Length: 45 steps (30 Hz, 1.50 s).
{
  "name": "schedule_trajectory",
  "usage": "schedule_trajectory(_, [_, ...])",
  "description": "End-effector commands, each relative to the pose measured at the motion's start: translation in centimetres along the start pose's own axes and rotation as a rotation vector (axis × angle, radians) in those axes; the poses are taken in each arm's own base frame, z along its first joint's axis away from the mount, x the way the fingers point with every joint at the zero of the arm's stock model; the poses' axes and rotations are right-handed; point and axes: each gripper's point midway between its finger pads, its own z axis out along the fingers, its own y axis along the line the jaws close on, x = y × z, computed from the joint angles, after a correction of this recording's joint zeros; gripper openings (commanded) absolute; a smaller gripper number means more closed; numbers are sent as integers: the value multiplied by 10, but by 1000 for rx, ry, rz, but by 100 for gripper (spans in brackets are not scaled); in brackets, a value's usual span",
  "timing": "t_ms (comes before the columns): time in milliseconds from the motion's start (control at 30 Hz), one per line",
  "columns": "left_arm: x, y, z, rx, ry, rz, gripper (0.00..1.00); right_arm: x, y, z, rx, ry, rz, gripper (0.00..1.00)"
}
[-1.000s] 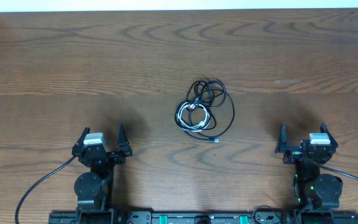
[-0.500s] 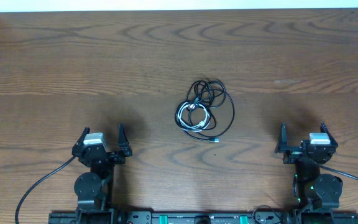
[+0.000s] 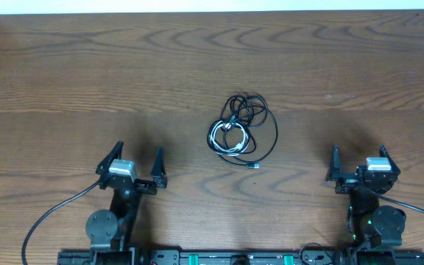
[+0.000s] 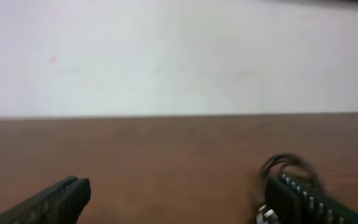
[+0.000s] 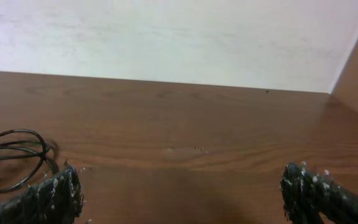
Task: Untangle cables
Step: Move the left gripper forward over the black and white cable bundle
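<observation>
The cables [image 3: 239, 132] lie in one tangled pile of black and white loops at the middle of the wooden table [image 3: 124, 73]. A small plug end [image 3: 255, 167] sticks out at the pile's lower right. My left gripper [image 3: 137, 163] is open and empty, raised above the table to the pile's lower left. My right gripper [image 3: 359, 163] is open and empty, to the pile's lower right. The left wrist view shows the pile blurred behind the right finger [image 4: 284, 177]. The right wrist view shows black loops [image 5: 11, 155] at its left edge.
Black wires curve outward from each gripper's wrist. A white wall [image 5: 166, 37] stands past the table's far edge. A wooden side panel [image 5: 356, 68] rises at the right.
My left gripper has moved forward and to the right, toward the pile, and turned slightly. The right arm and the cables have not moved.
</observation>
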Motion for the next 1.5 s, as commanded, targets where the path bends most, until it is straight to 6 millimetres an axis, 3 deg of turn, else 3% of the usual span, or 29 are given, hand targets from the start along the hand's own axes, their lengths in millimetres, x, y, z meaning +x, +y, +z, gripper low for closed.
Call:
schedule_trajectory(0, [-19, -19, -3, 106, -47, -38, 95, 1, 0, 0, -2, 1, 9, 99])
schedule_trajectory(467, [-87, -32, -9, 141, -73, -99, 95, 1, 0, 0, -2, 1, 9, 99])
schedule_trajectory(800, [-117, -56, 19, 268, 228, -203, 95, 1, 0, 0, -2, 1, 9, 99])
schedule_trajectory(1033, [-116, -65, 40, 272, 485, -332, 95, 1, 0, 0, -2, 1, 9, 99])
schedule_trajectory(1200, [-113, -88, 54, 317, 603, -332, 95, 1, 0, 0, -2, 1, 9, 99])
schedule_trajectory(1467, [-93, -126, 80, 380, 670, -265, 95, 1, 0, 0, -2, 1, 9, 99])
